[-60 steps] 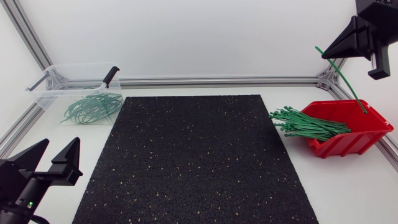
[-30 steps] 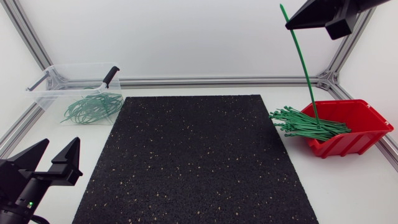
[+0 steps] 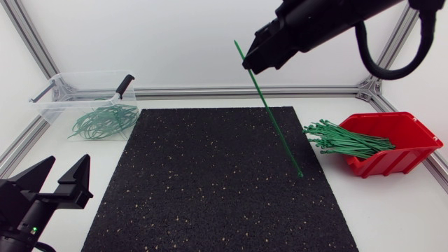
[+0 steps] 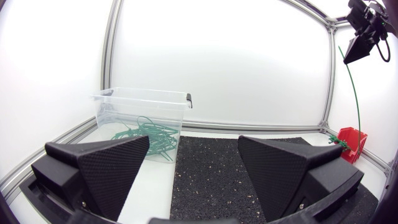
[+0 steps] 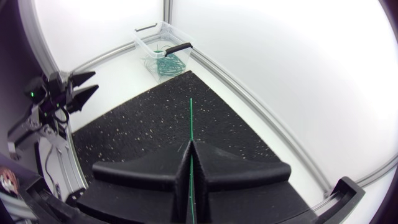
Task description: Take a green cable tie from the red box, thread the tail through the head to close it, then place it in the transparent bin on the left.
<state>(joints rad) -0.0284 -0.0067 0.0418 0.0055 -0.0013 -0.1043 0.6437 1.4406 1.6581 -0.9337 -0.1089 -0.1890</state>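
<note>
The right gripper has its fingers clamped on a green cable tie, hanging slanted over the black mat, away from the red box. The left gripper has fingers apart. Gripped near one end, the tie may swing or slip during threading

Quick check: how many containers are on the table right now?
2. The transparent bin at the far left, with closed ties inside; the red box at the right, holding loose ties.
</note>
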